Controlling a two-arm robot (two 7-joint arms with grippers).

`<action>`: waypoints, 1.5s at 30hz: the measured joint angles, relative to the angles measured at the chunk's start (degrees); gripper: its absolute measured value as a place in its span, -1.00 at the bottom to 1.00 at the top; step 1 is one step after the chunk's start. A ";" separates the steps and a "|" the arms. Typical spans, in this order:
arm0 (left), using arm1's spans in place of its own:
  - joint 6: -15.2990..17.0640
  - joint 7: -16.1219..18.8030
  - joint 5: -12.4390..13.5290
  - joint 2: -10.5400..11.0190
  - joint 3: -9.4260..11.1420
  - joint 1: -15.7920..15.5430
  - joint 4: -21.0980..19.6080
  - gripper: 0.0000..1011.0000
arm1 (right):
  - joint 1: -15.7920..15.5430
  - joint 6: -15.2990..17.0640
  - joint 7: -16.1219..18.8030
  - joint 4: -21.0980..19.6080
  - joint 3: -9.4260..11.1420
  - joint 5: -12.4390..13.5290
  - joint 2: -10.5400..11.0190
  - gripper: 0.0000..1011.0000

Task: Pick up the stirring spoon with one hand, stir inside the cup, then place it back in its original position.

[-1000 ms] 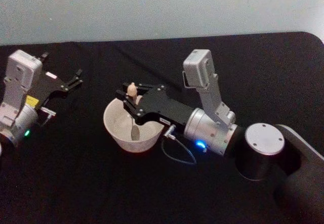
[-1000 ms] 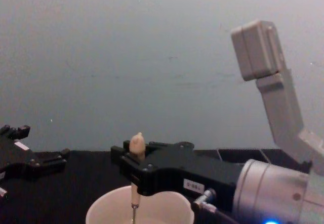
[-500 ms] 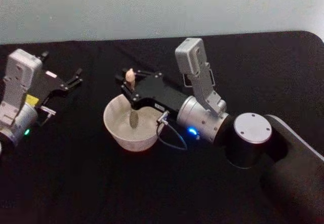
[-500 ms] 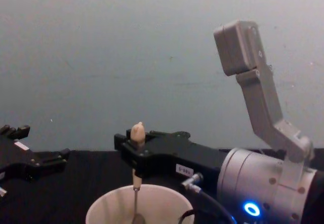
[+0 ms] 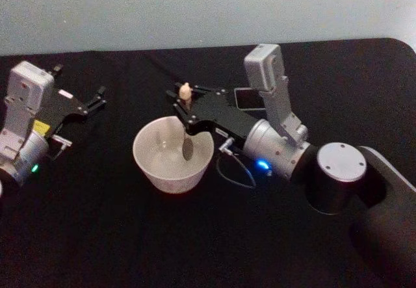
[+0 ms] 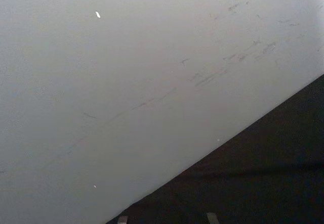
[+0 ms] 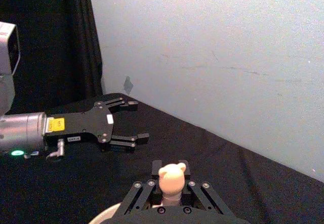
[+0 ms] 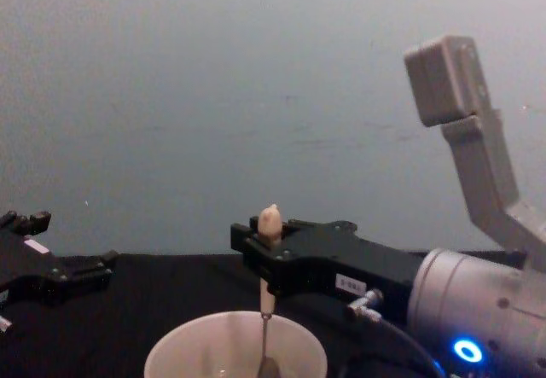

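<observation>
Over the right half of the cup (image 5: 147,166), the right gripper (image 5: 186,110) is clamped on the stirring spoon (image 5: 188,146) just under its peach knob, with the shaft upright and the bowl down inside the cup. The left gripper (image 7: 135,122) sits well apart at the table (image 5: 97,236) left, fingers spread.

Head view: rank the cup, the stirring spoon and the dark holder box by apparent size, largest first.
1. cup, clearly the largest.
2. stirring spoon, slim but long.
3. holder box; the right arm hides part of it, so its rank against the spoon is unsure.
</observation>
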 joint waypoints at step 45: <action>0.00 0.00 0.00 0.00 0.00 0.00 0.00 0.98 | 0.11 -0.60 -0.45 -0.38 -2.41 -0.69 -1.39 -0.63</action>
